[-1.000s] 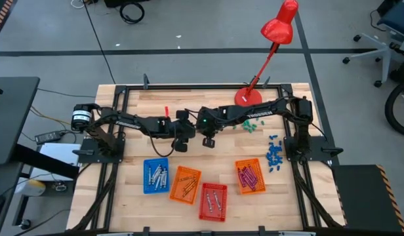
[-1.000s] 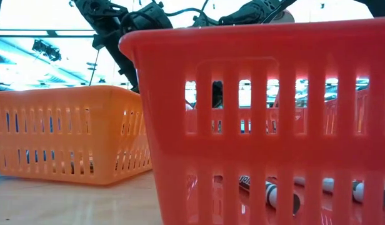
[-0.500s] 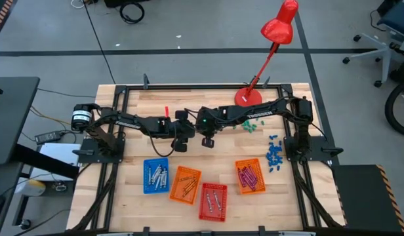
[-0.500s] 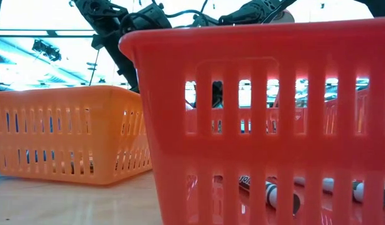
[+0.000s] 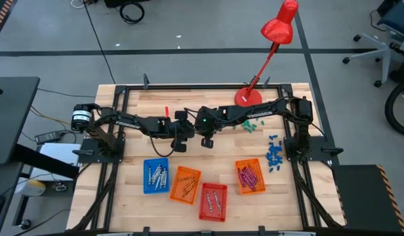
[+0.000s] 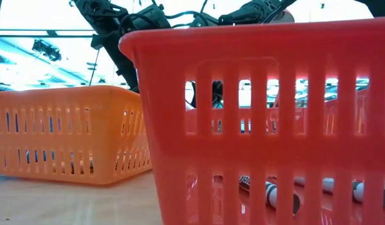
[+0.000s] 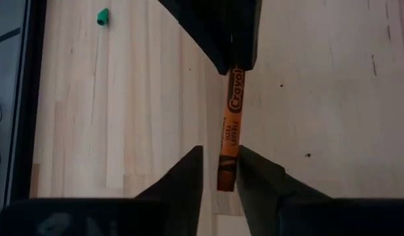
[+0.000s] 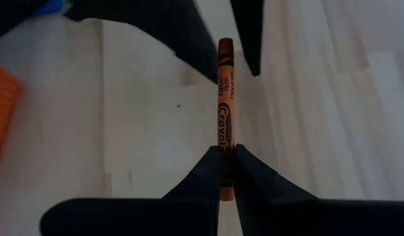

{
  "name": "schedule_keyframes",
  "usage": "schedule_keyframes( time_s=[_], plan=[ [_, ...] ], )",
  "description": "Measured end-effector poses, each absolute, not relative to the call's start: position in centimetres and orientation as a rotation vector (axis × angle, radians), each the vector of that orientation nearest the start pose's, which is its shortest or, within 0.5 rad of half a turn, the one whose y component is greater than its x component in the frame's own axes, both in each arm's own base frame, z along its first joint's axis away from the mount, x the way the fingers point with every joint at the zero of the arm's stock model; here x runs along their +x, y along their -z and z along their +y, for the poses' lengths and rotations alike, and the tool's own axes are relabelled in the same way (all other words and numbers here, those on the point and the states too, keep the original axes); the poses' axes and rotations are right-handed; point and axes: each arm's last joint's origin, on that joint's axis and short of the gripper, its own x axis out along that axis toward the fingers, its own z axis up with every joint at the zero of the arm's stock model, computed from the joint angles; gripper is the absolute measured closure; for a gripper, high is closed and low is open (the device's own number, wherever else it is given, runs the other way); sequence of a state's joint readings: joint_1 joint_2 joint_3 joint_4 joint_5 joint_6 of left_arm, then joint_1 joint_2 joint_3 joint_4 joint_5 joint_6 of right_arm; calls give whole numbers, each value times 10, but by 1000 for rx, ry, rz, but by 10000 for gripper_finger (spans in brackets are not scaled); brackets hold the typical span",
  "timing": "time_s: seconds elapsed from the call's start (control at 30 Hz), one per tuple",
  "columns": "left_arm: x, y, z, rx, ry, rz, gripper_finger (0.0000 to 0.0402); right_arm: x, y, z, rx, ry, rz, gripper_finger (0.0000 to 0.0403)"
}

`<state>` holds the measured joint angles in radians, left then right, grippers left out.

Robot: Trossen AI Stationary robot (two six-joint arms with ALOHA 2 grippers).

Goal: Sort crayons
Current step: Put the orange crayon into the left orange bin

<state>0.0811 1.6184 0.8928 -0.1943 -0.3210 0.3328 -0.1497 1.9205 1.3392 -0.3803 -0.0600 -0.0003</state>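
The left gripper [image 7: 219, 172] has narrowed around the paper-wrapped orange crayon [image 8: 225, 111] clenched by the right gripper [image 8: 226, 172]; grasp uncertain.
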Motion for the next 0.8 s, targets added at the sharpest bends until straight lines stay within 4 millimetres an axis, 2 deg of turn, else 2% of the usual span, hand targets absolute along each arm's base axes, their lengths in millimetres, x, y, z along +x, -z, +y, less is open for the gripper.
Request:
schedule_keyframes(
  time_s=[0.27, 0.5, 0.8],
  plan=[
    [311, -173, 34, 413, -203, 982, 366, 400, -188, -56, 114, 59, 950, 364],
    [311, -173, 35, 398, -229, 981, 354, 398, -192, -56, 83, 118, 952, 335],
    [308, -172, 35, 354, -249, 1002, 359, 381, -216, -56, 39, 206, 982, 292]
  ],
)
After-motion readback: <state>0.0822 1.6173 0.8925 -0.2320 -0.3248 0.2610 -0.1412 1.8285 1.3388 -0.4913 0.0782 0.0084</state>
